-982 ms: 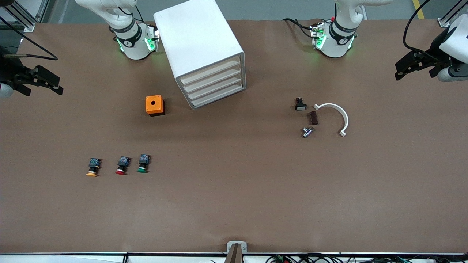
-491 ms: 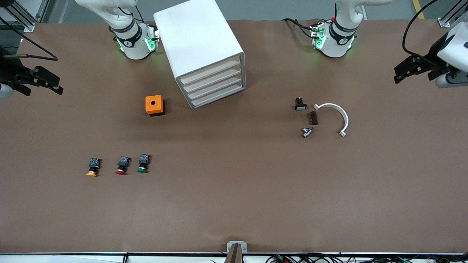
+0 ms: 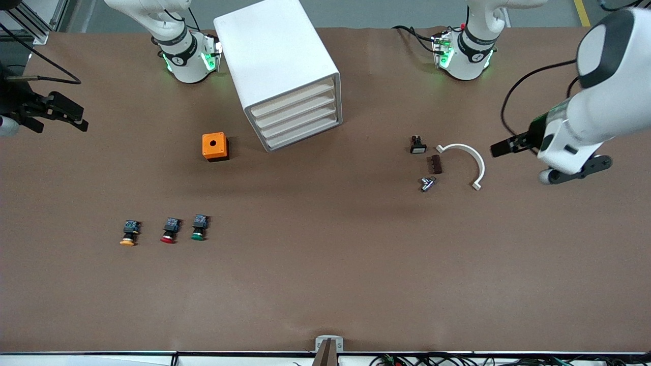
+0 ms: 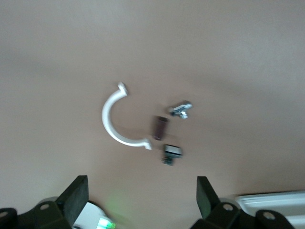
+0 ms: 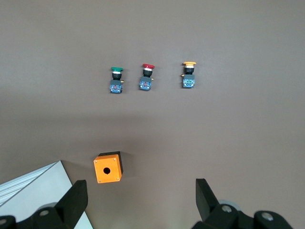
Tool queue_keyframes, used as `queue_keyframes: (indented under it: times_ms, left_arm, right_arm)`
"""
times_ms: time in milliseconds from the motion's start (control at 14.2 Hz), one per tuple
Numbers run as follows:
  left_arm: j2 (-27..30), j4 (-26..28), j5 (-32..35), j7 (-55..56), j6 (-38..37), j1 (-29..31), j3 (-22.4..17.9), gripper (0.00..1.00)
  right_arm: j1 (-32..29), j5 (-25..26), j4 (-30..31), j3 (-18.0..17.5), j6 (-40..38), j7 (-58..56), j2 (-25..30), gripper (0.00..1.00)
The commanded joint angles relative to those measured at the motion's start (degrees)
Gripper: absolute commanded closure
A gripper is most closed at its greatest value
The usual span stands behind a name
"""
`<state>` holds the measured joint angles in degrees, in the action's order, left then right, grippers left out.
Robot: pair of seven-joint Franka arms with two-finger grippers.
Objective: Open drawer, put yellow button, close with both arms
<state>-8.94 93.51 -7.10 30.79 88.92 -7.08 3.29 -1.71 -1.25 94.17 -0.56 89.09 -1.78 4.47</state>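
Observation:
The white cabinet stands near the robots' bases; its top drawer is shut, like the three below it. The yellow button lies on the table toward the right arm's end, first in a row with a red-capped and a green-capped button. It also shows in the right wrist view. My right gripper hangs open and empty at the right arm's end of the table, its fingers wide apart. My left gripper is open and empty beside a white curved clamp.
An orange box with a round hole sits beside the cabinet, nearer the camera. Toward the left arm's end lie the clamp, a brown block, a small black part and a metal fitting.
My left arm has swung in from the table's end toward the curved clamp, its gripper still open. The right arm and all objects have not moved.

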Motion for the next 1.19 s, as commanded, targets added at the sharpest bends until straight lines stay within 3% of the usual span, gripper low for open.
queue_keyframes:
  times_ms: [0, 351, 842, 1123]
  left_arm:
    - [-6.59, -4.89, -5.00, 11.36, -0.15, -1.52, 0.05, 0.00]
    - [-16.79, -10.62, -11.69, 39.66, -0.15, -8.55, 0.05, 0.00]
    - [-23.83, -10.63, -28.91, 75.16, -0.15, -14.08, 0.05, 0.00]
    - [-28.05, -10.45, -35.42, 92.30, -0.24, -18.92, 0.05, 0.00]
  right_arm:
    - [-0.66, -0.16, 1.28, -0.41, -0.06, -0.68, 1.59, 0.00]
    - [-0.84, -0.42, 1.19, -0.41, -0.67, -0.68, 1.33, 0.00]
    - [-0.93, -0.42, -0.21, -0.32, -0.94, -0.07, 0.54, 0.00]
    - [-1.54, 0.19, -1.00, -0.24, -0.32, -1.03, -4.89, 0.00]
